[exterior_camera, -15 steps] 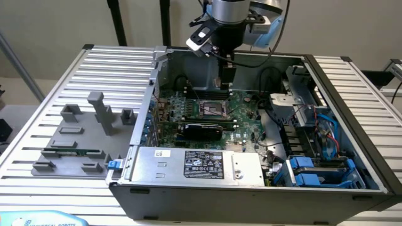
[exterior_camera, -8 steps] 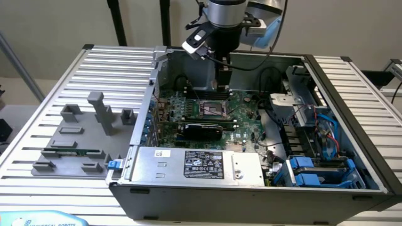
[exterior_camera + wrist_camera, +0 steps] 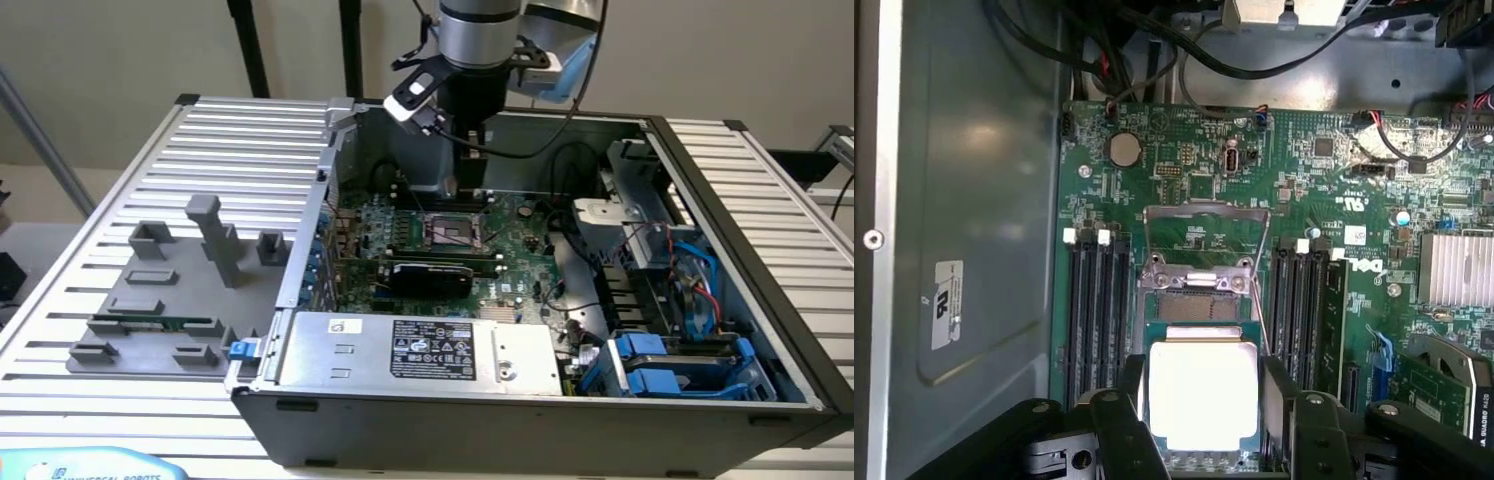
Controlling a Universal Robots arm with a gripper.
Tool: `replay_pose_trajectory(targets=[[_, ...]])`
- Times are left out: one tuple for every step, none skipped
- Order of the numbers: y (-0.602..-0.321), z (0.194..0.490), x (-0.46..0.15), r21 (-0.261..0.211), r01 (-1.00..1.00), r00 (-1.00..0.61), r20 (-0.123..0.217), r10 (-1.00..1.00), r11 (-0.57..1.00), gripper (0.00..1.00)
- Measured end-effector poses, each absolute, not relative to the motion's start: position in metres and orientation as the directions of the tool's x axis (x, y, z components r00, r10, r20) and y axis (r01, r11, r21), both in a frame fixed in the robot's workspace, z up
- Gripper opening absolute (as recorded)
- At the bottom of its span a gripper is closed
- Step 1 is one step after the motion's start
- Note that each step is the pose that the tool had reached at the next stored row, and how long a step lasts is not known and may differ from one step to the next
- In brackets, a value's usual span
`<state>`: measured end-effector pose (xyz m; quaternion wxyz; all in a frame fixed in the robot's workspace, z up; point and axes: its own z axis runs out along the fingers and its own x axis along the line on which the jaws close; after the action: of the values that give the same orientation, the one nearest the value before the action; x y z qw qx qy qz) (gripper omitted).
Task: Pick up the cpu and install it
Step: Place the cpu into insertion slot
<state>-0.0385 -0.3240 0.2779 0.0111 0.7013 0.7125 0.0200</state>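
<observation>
The cpu [image 3: 1204, 392], a flat square chip with a bright silver top, sits between my gripper's [image 3: 1204, 410] two black fingers [image 3: 1126, 410], which press on its opposite edges. It hangs just over the open cpu socket [image 3: 1199, 285] on the green motherboard [image 3: 1184, 170], and the socket's metal load plate [image 3: 1204, 230] is swung up. In the exterior view my gripper [image 3: 455, 186] reaches down into the open computer case [image 3: 307, 240], right above the socket [image 3: 447, 232].
Black memory slots [image 3: 1094, 300] flank the socket on both sides. Cables [image 3: 1184, 50] run along the case's far wall. A power supply [image 3: 427, 350] lies at the case's front. Grey fixture blocks [image 3: 214, 235] and a green memory stick [image 3: 154, 324] stand on the slatted table at the exterior view's left.
</observation>
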Motion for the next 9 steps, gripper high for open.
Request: replay_pose_trajectory(targets=[[-0.325, 0.277, -0.039, 0.041, 0.999, -0.015, 0.012, 1.000, 0.015, 0.55], [-0.325, 0.276, -0.039, 0.039, 0.999, -0.015, 0.012, 1.000, 0.014, 0.55], [-0.325, 0.274, -0.039, 0.038, 0.999, -0.015, 0.012, 1.000, 0.014, 0.55], [-0.325, 0.272, -0.039, 0.038, 0.999, -0.014, 0.012, 1.000, 0.014, 0.55], [-0.325, 0.271, -0.039, 0.037, 0.999, -0.014, 0.012, 1.000, 0.014, 0.55], [-0.325, 0.269, -0.039, 0.037, 0.999, -0.015, 0.012, 1.000, 0.014, 0.55], [-0.325, 0.267, -0.039, 0.037, 0.999, -0.015, 0.012, 1.000, 0.014, 0.55], [-0.325, 0.265, -0.038, 0.037, 0.999, -0.014, 0.013, 1.000, 0.014, 0.55], [-0.324, 0.263, -0.039, 0.037, 0.999, -0.014, 0.012, 1.000, 0.013, 0.55]])
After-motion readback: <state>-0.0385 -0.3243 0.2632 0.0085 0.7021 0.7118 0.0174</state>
